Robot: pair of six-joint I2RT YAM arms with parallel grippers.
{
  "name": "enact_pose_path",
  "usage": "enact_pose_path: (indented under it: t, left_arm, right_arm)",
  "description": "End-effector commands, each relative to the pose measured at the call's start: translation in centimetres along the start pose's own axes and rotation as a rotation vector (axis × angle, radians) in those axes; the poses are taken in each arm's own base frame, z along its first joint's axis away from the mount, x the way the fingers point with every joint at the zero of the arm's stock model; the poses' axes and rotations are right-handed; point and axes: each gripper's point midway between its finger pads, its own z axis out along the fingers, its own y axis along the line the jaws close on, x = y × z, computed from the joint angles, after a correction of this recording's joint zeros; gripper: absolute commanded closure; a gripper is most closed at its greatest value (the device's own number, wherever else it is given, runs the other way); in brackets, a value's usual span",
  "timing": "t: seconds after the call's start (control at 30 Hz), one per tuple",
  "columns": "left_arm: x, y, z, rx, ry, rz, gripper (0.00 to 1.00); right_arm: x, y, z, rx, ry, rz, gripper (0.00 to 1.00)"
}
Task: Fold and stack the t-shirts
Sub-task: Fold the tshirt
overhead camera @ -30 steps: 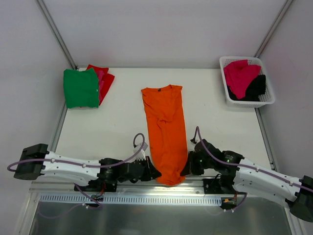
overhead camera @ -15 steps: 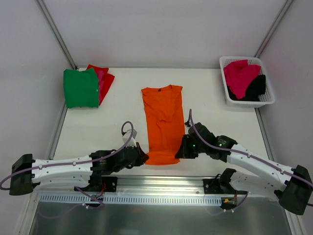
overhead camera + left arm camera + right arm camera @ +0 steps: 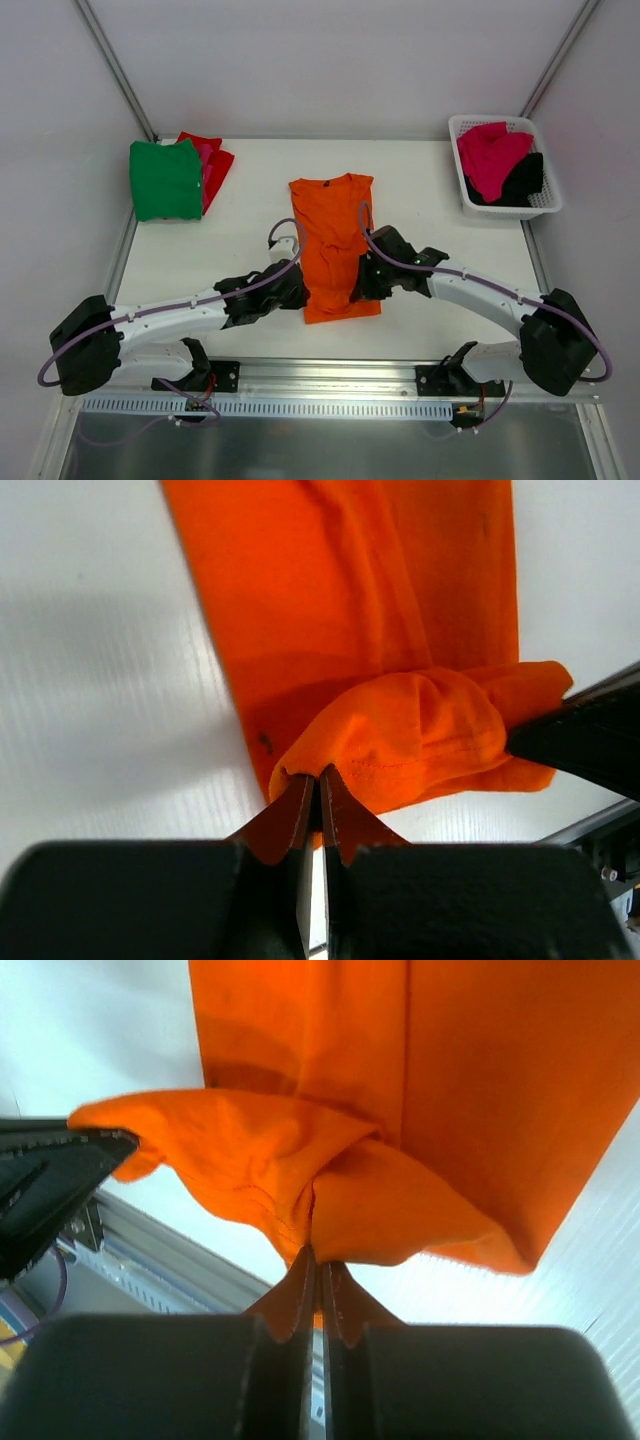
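**Top view:** The orange t-shirt lies mid-worktop, with its long axis running near to far and the collar at the far end. The left fingers and right fingers flank its raised near hem, equally close.

**Left wrist view:** The left fingers are clamped on the hem's left corner. Flat cloth extends beyond them.

**Right wrist view:** The right fingers pinch the right corner. The fold likely travels toward the collar.

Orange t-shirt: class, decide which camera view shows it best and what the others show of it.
Top external: the whole orange t-shirt is visible, its near hem pinched by the left gripper and right gripper. Each wrist view shows only the bunched hem and part of the body.
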Motion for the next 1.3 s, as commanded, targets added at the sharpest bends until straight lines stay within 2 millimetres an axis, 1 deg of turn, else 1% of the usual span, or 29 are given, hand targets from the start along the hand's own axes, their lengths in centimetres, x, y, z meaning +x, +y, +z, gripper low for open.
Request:
enact_pose_path:
  t: [0.0,0.03,0.07,0.1,0.13,0.17,0.23,0.27,0.3,0.37,0.4,0.53,0.57,0.6,0.8,0.9,1.07,1.27]
  left_arm:
    - [-3.1,-3.1,0.4,0.083,-0.050,0.044,1.00]
    - [-3.2,-3.1,0.7,0.082,-0.038,0.044,1.00]
    - [-3.9,-2.6,1.1,0.072,-0.044,0.037,1.00]
    - [-4.3,-2.6,1.2,0.071,-0.048,0.035,1.00]
    - [-4.5,-2.4,1.4,0.067,-0.044,0.033,1.00]
    - [-5.1,-2.1,1.6,0.059,-0.052,0.026,1.00]
    - [-5.4,-1.8,1.9,0.056,-0.045,0.024,1.00]
    - [-5.9,-1.6,2.1,0.051,-0.053,0.019,1.00]
    - [-6.0,-1.4,2.2,0.048,-0.050,0.020,1.00]
    - [-6.3,-1.3,2.5,0.045,-0.050,0.022,1.00]
    - [-6.5,-1.1,2.7,0.038,-0.048,0.016,1.00]
    - [-6.4,-0.5,3.3,0.030,-0.027,0.010,1.00]
    - [-6.7,-1.0,3.4,0.050,-0.037,0.007,1.00]
    - [-6.8,-0.9,3.6,0.049,-0.038,0.004,1.00]
    - [-6.7,-1.4,4.7,0.068,-0.018,0.008,1.00]
    - [-7.0,-1.5,5.0,0.070,-0.020,0.008,1.00]
    - [-7.4,-1.3,4.8,0.072,-0.031,0.007,1.00]
    - [-7.9,-0.6,5.0,0.065,-0.030,-0.004,1.00]
  right_arm:
    - [-3.6,1.3,-0.1,-0.049,-0.065,-0.036,0.99]
    - [-4.5,1.3,-0.2,-0.051,-0.079,-0.036,0.99]
    - [-4.8,1.2,0.1,-0.045,-0.071,-0.031,0.99]
    - [-5.4,0.9,0.1,-0.041,-0.077,-0.023,0.99]
    - [-5.8,0.9,0.2,-0.044,-0.077,-0.022,0.99]
    - [-6.3,1.0,0.3,-0.045,-0.076,-0.022,0.99]
    - [-7.2,0.7,0.3,-0.042,-0.085,-0.009,1.00]
    - [-7.9,0.8,0.2,-0.046,-0.095,-0.013,1.00]
    - [-8.3,0.3,0.6,-0.035,-0.090,0.000,1.00]
    - [-9.0,0.3,0.7,-0.039,-0.091,0.004,1.00]
    - [-9.2,-0.2,1.1,-0.030,-0.082,0.013,1.00]
    - [-9.6,-0.7,1.5,-0.013,-0.080,0.016,0.99]
    - [-9.7,-0.7,1.5,-0.010,-0.084,0.016,0.99]
    - [-9.7,-0.9,1.6,-0.005,-0.084,0.018,0.99]
    - [-10.2,-1.3,0.8,0.021,-0.130,0.014,0.99]
    - [-10.3,-1.4,0.4,0.030,-0.147,0.009,1.00]
    - [-10.6,-1.7,0.1,0.044,-0.171,0.007,1.00]
    - [-10.8,-2.1,0.5,0.060,-0.164,0.016,1.00]
